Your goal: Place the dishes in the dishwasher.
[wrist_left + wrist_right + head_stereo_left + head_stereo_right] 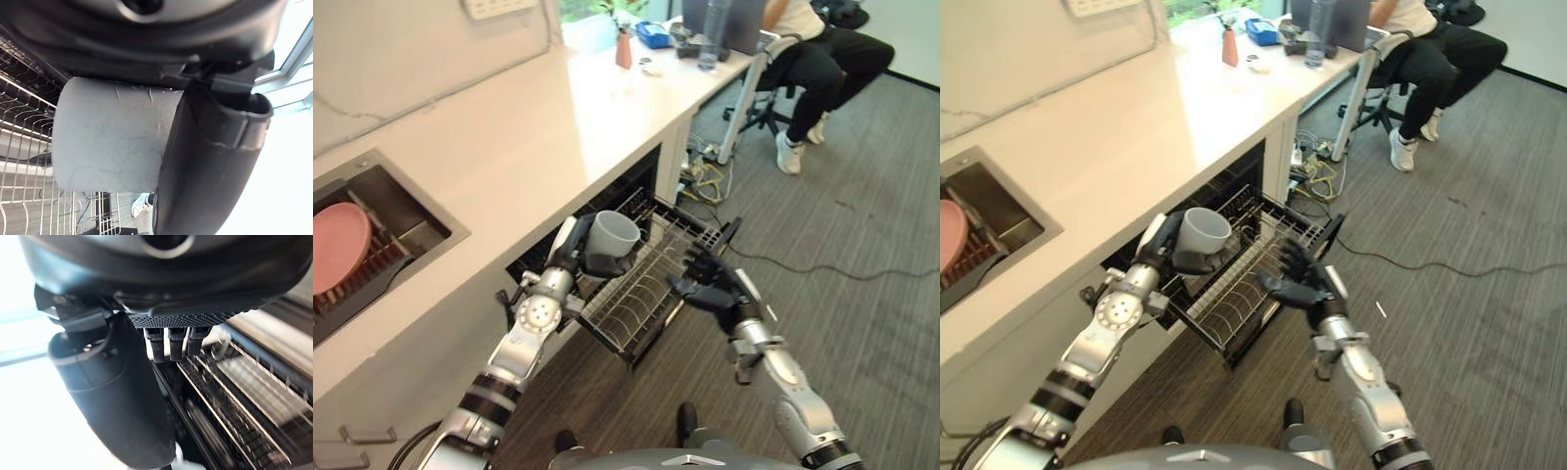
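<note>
Nearest you, the right hand (713, 284) hovers with fingers spread at the rack's (641, 294) front edge. The left hand (576, 257) grips the white cup (612, 235) over the rack's 9 o'clock side; tip it mouth-down between tines. Farther, at 12 o'clock, a white counter (509, 147) and a seated person (813, 59).

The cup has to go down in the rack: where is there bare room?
The rack looks bare of dishes: free wire between the left hand, shut on the cup, and the right hand at its outer edge. Crowded only near the hands.
</note>
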`<state>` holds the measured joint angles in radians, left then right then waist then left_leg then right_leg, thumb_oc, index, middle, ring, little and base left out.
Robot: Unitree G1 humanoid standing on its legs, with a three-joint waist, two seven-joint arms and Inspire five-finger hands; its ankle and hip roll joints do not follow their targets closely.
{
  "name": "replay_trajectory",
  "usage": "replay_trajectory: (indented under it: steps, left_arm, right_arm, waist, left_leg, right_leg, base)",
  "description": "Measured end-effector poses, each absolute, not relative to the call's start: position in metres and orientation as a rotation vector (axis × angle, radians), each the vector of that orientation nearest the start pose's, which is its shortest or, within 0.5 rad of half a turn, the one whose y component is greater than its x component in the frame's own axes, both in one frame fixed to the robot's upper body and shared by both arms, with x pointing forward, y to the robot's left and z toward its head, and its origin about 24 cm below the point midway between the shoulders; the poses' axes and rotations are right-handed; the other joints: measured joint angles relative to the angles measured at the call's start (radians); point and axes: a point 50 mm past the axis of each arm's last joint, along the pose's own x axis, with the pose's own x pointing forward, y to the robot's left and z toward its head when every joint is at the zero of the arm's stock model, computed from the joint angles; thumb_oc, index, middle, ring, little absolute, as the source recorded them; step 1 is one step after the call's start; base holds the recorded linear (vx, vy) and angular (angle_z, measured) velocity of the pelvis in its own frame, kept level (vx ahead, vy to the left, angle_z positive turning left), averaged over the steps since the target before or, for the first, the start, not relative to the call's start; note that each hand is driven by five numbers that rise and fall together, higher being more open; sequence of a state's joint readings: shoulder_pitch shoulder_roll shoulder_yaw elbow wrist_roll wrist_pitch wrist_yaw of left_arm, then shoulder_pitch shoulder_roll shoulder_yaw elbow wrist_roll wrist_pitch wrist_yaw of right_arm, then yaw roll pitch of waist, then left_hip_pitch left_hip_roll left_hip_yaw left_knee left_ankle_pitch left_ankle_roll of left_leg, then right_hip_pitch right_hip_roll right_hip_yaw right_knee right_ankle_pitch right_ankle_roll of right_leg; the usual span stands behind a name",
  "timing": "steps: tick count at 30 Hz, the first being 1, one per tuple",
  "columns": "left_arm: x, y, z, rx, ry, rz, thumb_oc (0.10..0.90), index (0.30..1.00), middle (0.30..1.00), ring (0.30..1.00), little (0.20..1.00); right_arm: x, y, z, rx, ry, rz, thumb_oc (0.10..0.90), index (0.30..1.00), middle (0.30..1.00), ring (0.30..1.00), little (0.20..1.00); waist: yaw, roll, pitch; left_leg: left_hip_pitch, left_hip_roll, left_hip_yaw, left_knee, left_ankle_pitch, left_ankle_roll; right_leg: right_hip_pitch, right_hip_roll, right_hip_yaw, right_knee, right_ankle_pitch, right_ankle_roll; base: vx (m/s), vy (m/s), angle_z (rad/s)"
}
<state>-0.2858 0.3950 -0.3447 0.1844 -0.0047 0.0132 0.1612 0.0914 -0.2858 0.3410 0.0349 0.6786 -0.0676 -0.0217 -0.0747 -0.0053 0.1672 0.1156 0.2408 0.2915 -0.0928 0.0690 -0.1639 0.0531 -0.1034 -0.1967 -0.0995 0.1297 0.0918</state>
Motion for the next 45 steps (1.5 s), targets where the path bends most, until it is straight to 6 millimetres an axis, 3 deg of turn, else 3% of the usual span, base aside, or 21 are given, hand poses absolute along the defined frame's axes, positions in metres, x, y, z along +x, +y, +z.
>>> replay_trajectory:
  steps: [3,7,16,24,27,35,45]
  left_arm:
    - [0.313,0.141,0.073,0.556,-0.117,-0.136,0.4,0.3,0.3,0.3,0.3]
    - [0.315,0.136,0.078,0.608,-0.163,-0.121,0.4,0.3,0.3,0.3,0.3]
    - [0.308,0.108,0.066,0.617,-0.161,-0.209,0.4,0.3,0.3,0.3,0.3]
    - [0.308,0.105,0.064,0.636,-0.164,-0.2,0.4,0.3,0.3,0.3,0.3]
    - [0.311,0.101,0.057,0.645,-0.143,-0.189,0.4,0.3,0.3,0.3,0.3]
    - [0.315,0.097,0.041,0.696,-0.067,-0.162,0.4,0.3,0.3,0.3,0.3]
    - [0.314,0.096,0.033,0.71,-0.048,-0.125,0.4,0.3,0.3,0.3,0.3]
  right_arm:
    - [0.22,-0.115,0.005,0.558,0.245,0.245,0.8,0.9,0.9,0.9,0.9]
    - [0.224,-0.12,0.008,0.618,0.247,0.236,0.8,0.9,0.9,0.9,0.9]
    - [0.237,-0.117,0.022,0.673,0.204,0.24,0.8,0.9,0.9,0.9,0.9]
    - [0.242,-0.106,0.025,0.754,0.222,0.198,0.8,0.9,0.9,0.9,0.9]
    - [0.247,-0.094,0.028,0.741,0.234,0.216,0.8,0.9,0.9,0.9,0.9]
    - [0.256,-0.081,0.017,0.723,0.309,0.148,0.8,0.9,0.9,0.9,0.9]
    - [0.261,-0.066,0.017,0.682,0.34,0.093,0.8,0.9,0.9,0.9,0.9]
  waist:
    - [0.007,-0.035,-0.022]
    - [0.008,-0.065,-0.048]
    - [0.016,-0.043,-0.064]
    - [0.017,-0.037,-0.066]
    - [0.018,-0.037,-0.066]
    - [0.021,-0.026,-0.073]
    - [0.029,-0.024,-0.075]
  left_leg:
    - [-0.005,-0.007,-0.007,0.0,0.001,0.002]
    - [-0.012,-0.007,-0.019,0.0,0.003,0.004]
    - [-0.029,-0.021,-0.048,-0.004,0.011,0.013]
    - [-0.031,-0.023,-0.051,-0.002,0.012,0.015]
    - [-0.031,-0.023,-0.053,0.0,0.013,0.016]
    - [-0.031,-0.029,-0.056,0.0,0.016,0.018]
    - [-0.031,-0.031,-0.064,0.0,0.018,0.021]
  right_leg:
    - [0.001,-0.004,-0.009,0.0,0.0,0.001]
    - [0.002,-0.008,-0.02,0.0,0.0,0.001]
    - [0.003,-0.022,-0.044,-0.004,0.0,0.002]
    - [0.003,-0.023,-0.047,-0.001,0.001,0.003]
    - [0.004,-0.024,-0.049,-0.001,0.001,0.003]
    - [0.007,-0.031,-0.052,-0.001,0.002,0.004]
    - [0.014,-0.033,-0.061,-0.002,0.002,0.004]
  base:
    - [0.0,0.003,0.07]
    - [0.02,0.006,0.09]
    - [0.02,0.013,0.09]
    - [0.0,0.0,0.0]
    - [0.0,0.0,0.0]
    - [0.0,0.002,0.01]
    - [0.0,0.007,0.02]
